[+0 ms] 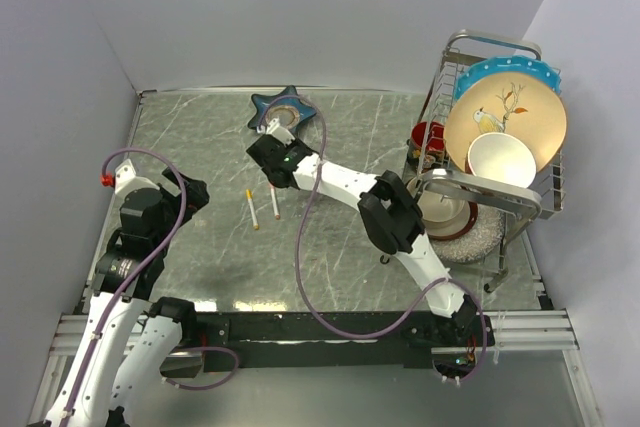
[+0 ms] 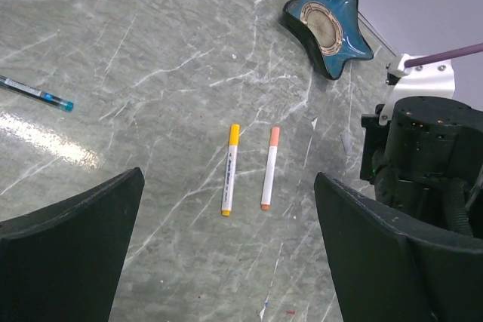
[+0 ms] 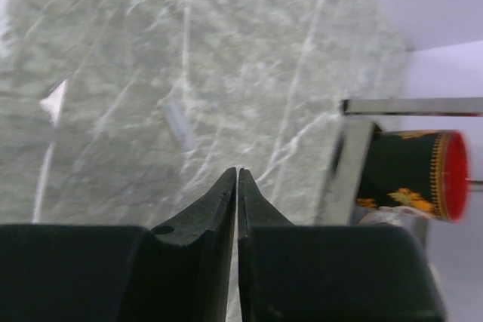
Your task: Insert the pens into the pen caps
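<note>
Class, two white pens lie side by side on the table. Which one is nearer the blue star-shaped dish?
The orange-capped pen. It lies on the side towards the blue star-shaped dish, while the yellow-capped pen lies farther off.

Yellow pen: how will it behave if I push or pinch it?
The yellow pen is a thin round stick lying flat, so a sideways push would probably roll it toward the orange pen beside it. It looks straight and stiff, likely light, so a pinch shouldn't bend it. The table looks glossy, so it may also slide.
</note>
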